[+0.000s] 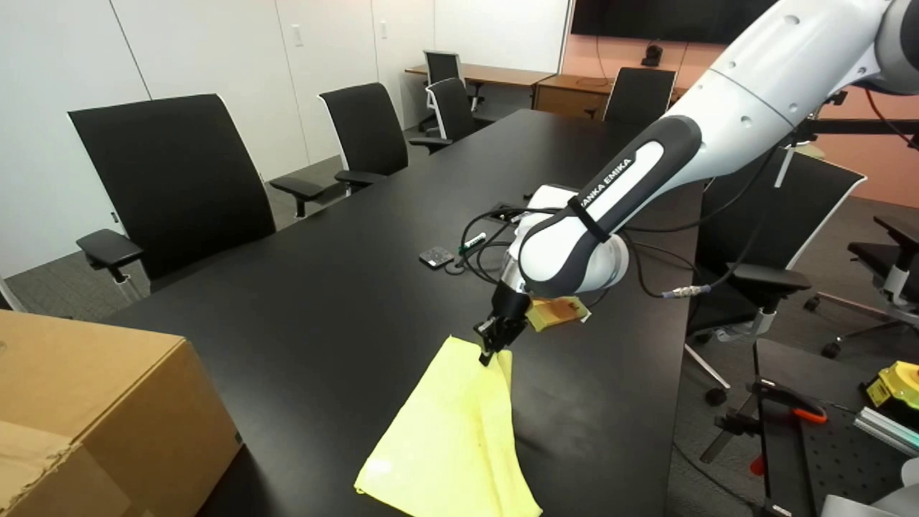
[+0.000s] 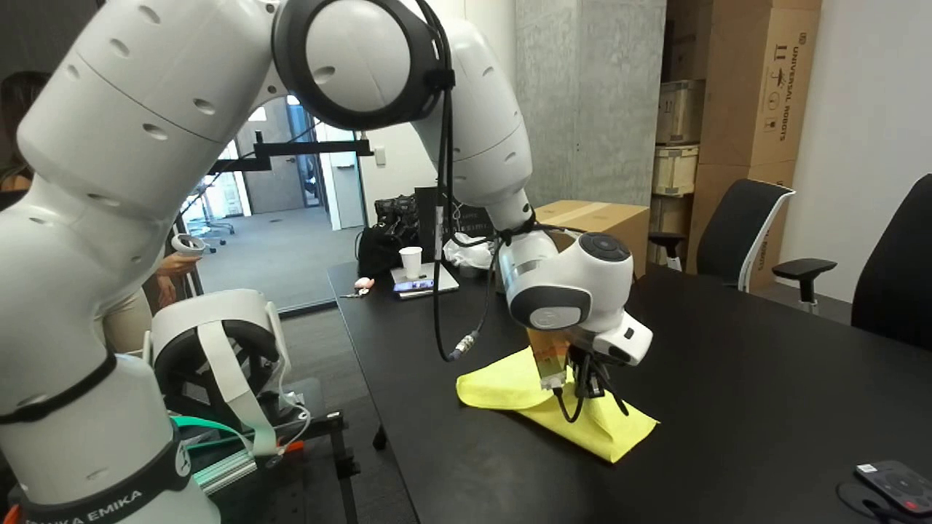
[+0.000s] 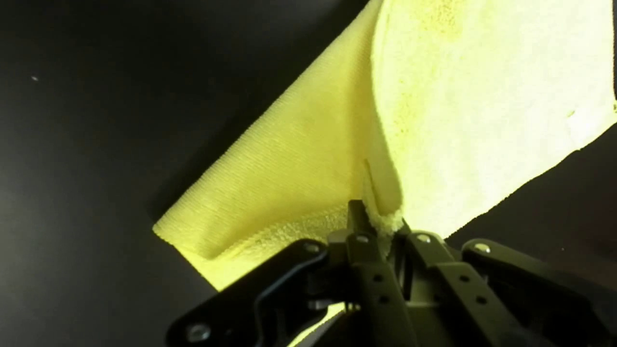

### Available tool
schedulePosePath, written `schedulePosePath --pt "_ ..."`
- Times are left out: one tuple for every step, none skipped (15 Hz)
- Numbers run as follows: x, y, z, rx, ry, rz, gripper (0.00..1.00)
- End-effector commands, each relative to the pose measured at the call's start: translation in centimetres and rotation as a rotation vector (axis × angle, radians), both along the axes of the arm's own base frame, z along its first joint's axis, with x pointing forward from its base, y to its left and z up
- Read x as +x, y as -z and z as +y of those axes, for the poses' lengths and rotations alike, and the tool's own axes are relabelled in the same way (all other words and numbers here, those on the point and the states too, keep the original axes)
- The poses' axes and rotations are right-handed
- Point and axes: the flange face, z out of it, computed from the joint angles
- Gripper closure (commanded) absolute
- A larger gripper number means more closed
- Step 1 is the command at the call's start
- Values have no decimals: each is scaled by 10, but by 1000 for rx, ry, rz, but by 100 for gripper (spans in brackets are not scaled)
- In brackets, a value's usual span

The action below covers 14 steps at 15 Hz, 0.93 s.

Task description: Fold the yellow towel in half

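Lying beneath the hand [image 3: 381,221], the yellow towel [image 1: 445,434] is pinched between 2 fingers [image 3: 364,253].

In an exterior view we look down the table [image 1: 344,309] lengthwise from above, mid-dist., facing the screen [image 1: 668,18]. In an exterior view we're v. close beside the arm [image 2: 145,109], facing the box [image 2: 597,216]. In both exterior views we get table, arm, box & towel [image 2: 502,382]. In the wrist view we're aimed down past the gripper [image 3: 380,219], v. near the towel; exact tilt's hard to tell w/ the glare.
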Motion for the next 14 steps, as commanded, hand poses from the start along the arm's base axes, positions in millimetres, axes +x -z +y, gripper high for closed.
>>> schedulePosePath --pt "34 11 19 -4 -4 -19 88" --pt "40 13 23 -16 -9 -24 88" --pt "45 16 27 -27 -11 -30 88" --pt "51 21 29 -42 -11 -36 88" --pt "56 23 30 -53 -8 -38 88" --pt "61 27 29 -68 2 -44 87" --pt "65 28 27 -83 12 -47 84" --pt "70 28 25 -94 24 -53 62" --pt "73 29 21 -103 37 -61 60" --pt "76 25 19 -104 42 -66 60" --pt "78 18 18 -107 46 -74 54" --pt "78 8 21 -109 44 -88 47" --pt "77 -1 23 -111 34 -99 40" --pt "74 -10 29 -111 20 -100 31"
